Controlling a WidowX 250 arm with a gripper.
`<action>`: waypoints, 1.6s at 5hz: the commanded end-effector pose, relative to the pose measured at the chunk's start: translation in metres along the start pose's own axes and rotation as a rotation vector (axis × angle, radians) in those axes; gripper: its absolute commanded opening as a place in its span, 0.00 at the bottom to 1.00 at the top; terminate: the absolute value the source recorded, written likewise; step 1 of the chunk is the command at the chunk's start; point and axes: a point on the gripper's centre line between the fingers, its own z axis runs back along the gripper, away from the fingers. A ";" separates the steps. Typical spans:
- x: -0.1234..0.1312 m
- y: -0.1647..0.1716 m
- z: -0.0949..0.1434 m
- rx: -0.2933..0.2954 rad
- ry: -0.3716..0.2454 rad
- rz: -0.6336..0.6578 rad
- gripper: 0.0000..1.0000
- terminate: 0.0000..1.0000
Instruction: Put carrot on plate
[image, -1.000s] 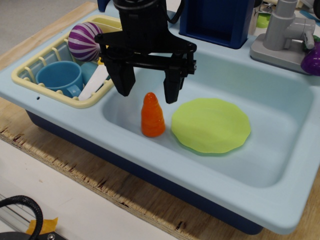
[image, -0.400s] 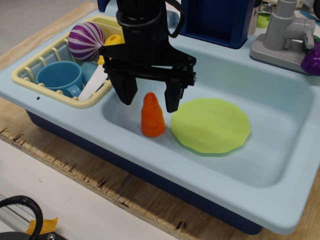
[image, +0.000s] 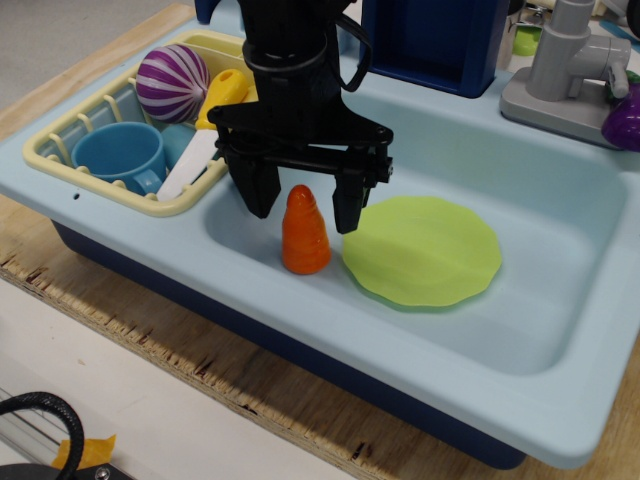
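Observation:
The orange ridged carrot (image: 304, 233) stands upright on the floor of the light blue sink, just left of the lime-green plate (image: 422, 250), which lies flat in the sink. My black gripper (image: 304, 213) is open and hangs over the carrot, with one finger to its left and one to its right. The carrot's tip sits between the fingers and does not touch either one. Nothing is held.
A cream dish rack (image: 85, 128) at the left holds a blue cup (image: 120, 155), a purple striped ball (image: 171, 82) and a yellow-handled toy knife (image: 205, 125). A grey tap (image: 570, 70) stands at the back right. The sink rim (image: 330, 350) runs along the front.
The gripper has come down and slightly right, so its open fingers now straddle the carrot's top. The carrot and plate have not moved.

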 end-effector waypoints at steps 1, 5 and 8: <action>0.005 0.003 -0.001 -0.022 -0.017 0.015 0.00 0.00; 0.011 -0.008 0.034 0.055 -0.099 -0.009 0.00 0.00; 0.036 -0.058 0.024 -0.096 -0.145 -0.117 0.00 0.00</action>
